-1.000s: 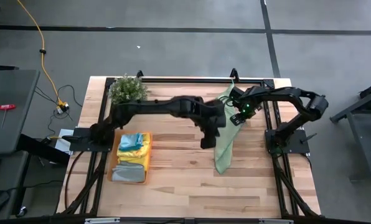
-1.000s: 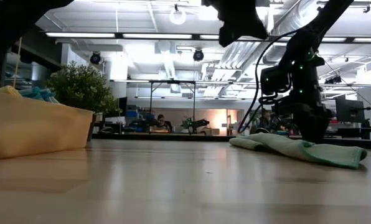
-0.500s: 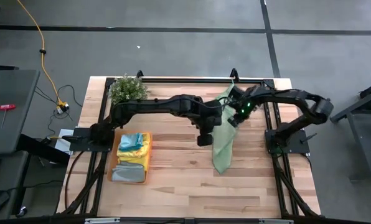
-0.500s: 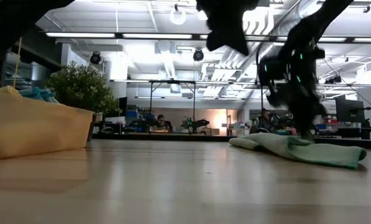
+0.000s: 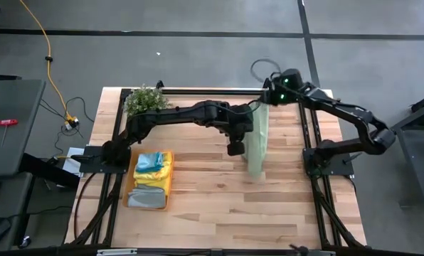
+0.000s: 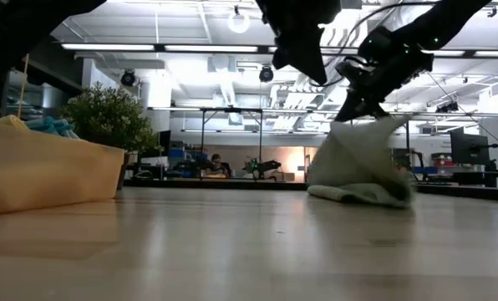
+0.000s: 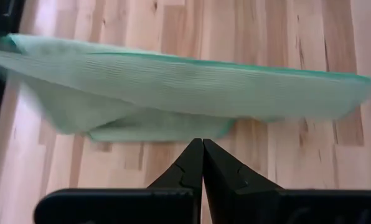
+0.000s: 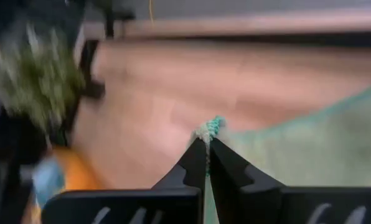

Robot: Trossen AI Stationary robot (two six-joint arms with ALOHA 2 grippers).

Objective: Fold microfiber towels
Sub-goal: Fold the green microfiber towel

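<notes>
My right claw (image 5: 267, 99) is clamped on a corner of the pale green towel (image 5: 257, 139), raised near the far edge of the tabletop (image 5: 198, 206) so the cloth hangs down, its lower end trailing on the wood toward the near edge. My left claw (image 5: 235, 148), pressed together and empty, hovers just beside the hanging cloth, well placed, I judge, to take another corner for the fold.
</notes>
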